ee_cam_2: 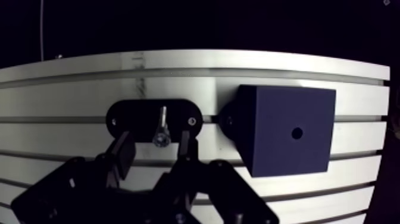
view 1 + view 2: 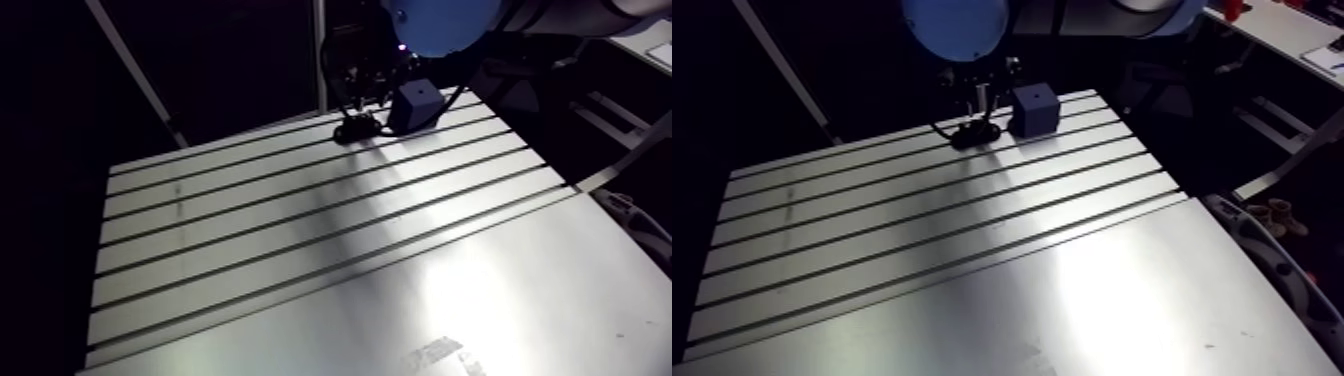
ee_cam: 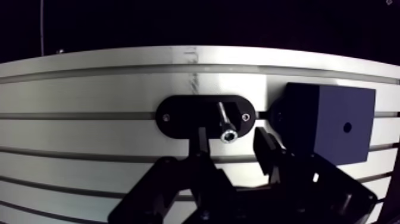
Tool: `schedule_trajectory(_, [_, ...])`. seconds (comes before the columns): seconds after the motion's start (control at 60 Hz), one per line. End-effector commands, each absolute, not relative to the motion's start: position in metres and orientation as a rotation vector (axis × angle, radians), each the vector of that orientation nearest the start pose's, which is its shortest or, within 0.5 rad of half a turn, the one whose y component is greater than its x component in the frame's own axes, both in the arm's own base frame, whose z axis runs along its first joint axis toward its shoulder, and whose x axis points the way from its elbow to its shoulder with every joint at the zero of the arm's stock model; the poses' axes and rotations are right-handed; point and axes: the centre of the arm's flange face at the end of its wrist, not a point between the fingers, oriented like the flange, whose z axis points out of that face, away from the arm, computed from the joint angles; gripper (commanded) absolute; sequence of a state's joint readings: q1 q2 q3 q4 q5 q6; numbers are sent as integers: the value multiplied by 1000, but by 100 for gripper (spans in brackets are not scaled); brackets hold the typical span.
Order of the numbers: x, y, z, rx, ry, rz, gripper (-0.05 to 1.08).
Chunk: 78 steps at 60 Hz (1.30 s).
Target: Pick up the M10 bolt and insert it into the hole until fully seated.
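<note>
In the wrist view the M10 bolt [image 3: 227,132] stands tilted in a black oval holder [image 3: 177,117], its socket head towards me. My gripper [image 3: 232,146] hangs low over the holder, open, with one finger on each side of the bolt head and neither pressing on it. Beside the holder sits a dark blue block [image 3: 324,119] with a small round hole [image 3: 347,127] in its face. The arm view shows the holder [image 2: 975,134] and the block [image 2: 1034,108] at the far edge of the table, under the wrist.
The slotted aluminium table [image 2: 300,230] stretches towards the camera, and a smooth plate [image 2: 480,300] covers its near part. The table edge lies just past the holder and block, with darkness beyond it.
</note>
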<state>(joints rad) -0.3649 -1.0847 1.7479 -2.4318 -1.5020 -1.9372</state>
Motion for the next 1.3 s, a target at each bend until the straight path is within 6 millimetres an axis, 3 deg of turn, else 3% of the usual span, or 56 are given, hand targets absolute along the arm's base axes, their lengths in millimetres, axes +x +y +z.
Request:
schedule_trajectory(0.017, [-635, 93, 217, -15, 3348, 11, 49])
schedule_trajectory(1.3, [-634, 94, 207, -11, 3331, 5, 50])
